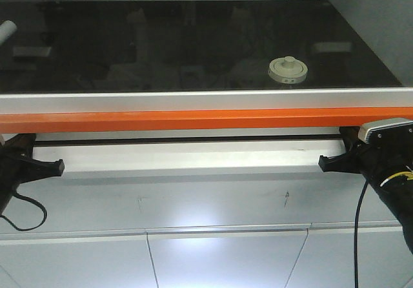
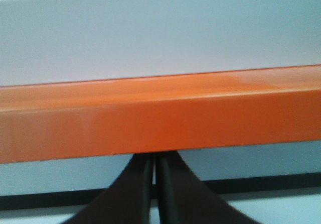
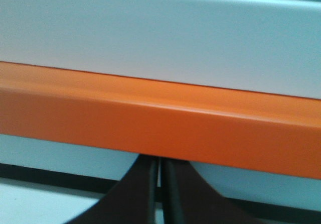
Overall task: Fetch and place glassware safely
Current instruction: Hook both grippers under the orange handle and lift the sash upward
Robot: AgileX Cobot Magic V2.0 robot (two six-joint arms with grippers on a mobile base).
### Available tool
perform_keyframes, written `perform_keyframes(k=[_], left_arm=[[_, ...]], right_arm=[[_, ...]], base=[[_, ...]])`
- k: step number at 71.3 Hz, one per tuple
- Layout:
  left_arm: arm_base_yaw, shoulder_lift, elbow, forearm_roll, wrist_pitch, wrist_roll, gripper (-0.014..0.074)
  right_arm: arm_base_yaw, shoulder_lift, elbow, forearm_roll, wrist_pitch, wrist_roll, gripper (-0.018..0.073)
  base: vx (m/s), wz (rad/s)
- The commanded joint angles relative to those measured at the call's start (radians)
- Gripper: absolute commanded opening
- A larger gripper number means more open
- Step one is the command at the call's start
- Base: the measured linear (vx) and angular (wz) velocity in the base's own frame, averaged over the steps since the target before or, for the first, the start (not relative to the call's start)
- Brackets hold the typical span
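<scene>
A squat, round cream-white object with a knob on top stands on the black worktop (image 1: 161,42) at the right, behind the orange bar (image 1: 206,120). My left gripper (image 1: 58,167) sits low at the left, below the bar, with its jaws together and nothing between them. My right gripper (image 1: 324,163) sits the same way at the right. In the left wrist view the left gripper (image 2: 154,158) points up under the orange bar (image 2: 160,118). In the right wrist view the right gripper (image 3: 160,162) does the same under the bar (image 3: 160,118). The fingertips are hidden by the bar.
A white-grey frame rail (image 1: 206,99) runs above the orange bar across the whole width. A white ledge (image 1: 187,159) lies between my two grippers. A white cylinder end (image 1: 6,30) shows at the far left of the worktop. Grey cabinet panels (image 1: 219,256) fill the foreground.
</scene>
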Motion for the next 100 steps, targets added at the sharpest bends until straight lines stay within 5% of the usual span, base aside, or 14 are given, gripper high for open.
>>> perform_keyframes(k=[1,81,100], left_arm=[[-0.008,-0.035,-0.029,0.009,-0.225,-0.001,-0.0007],[-0.008,-0.311,-0.032,0.010,-0.060,-0.001,-0.0007],[-0.008,-0.377,-0.121,0.014,0.064,-0.001,-0.0007]], right_arm=[[-0.002,-0.023,-0.062,0.020,-0.096,-0.003,-0.0003],[-0.002,-0.199,-0.071,0.016,-0.104,0.023,-0.0003],[-0.002,-0.264,-0.140,0.012,-0.032,0.024,-0.0003]], base=[[0.00,0.00],[0.00,0.00],[0.00,0.00]])
